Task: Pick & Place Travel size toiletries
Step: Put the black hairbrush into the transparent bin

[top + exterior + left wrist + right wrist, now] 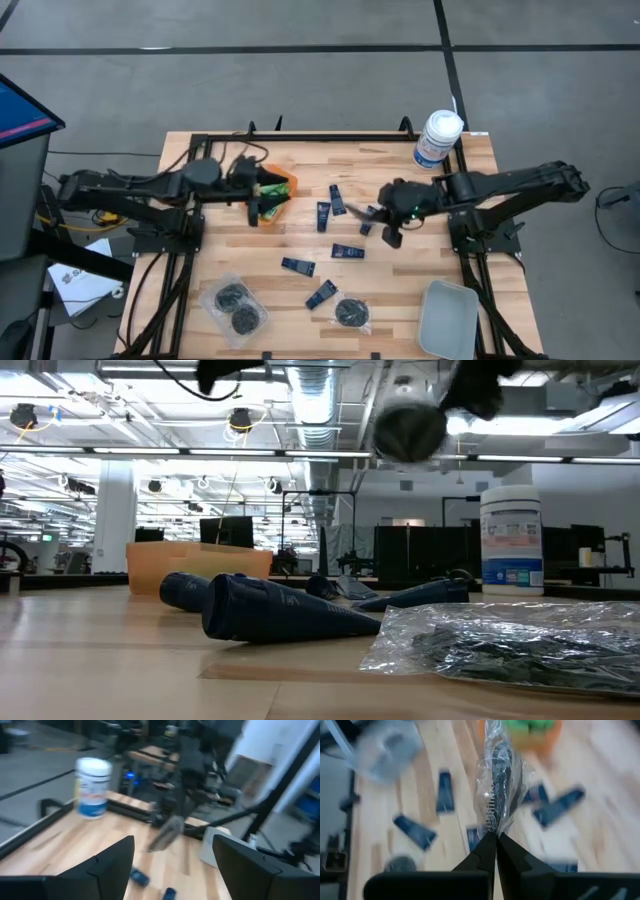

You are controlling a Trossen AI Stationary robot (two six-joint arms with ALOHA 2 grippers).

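Observation:
My right gripper [494, 838] is shut on a clear packet [497, 785] with a dark piece inside, held over the middle of the table [358, 211]. My left gripper [175, 862] is open and holds nothing. It hovers at the orange tray [283, 190] that holds green bottles [275, 184]. Several navy tubes [347, 251] lie flat on the wood, and more clear packets with black round pieces [235, 305] lie near the table's near edge. In the low view a navy tube [275, 612] and a packet [510, 640] lie close to the camera. My right gripper pinches the clear packet between its two fingers at one edge [492, 827]. The fingers slant down from the table's right side. The packet shows edge-on, sticking out ahead of the fingertips and lifted clear of the table.
A white canister with a blue label [437, 138] stands at the far right corner. A pale grey bin [447, 318] sits at the near right corner. A black frame rail [330, 136] runs along the table's far edge.

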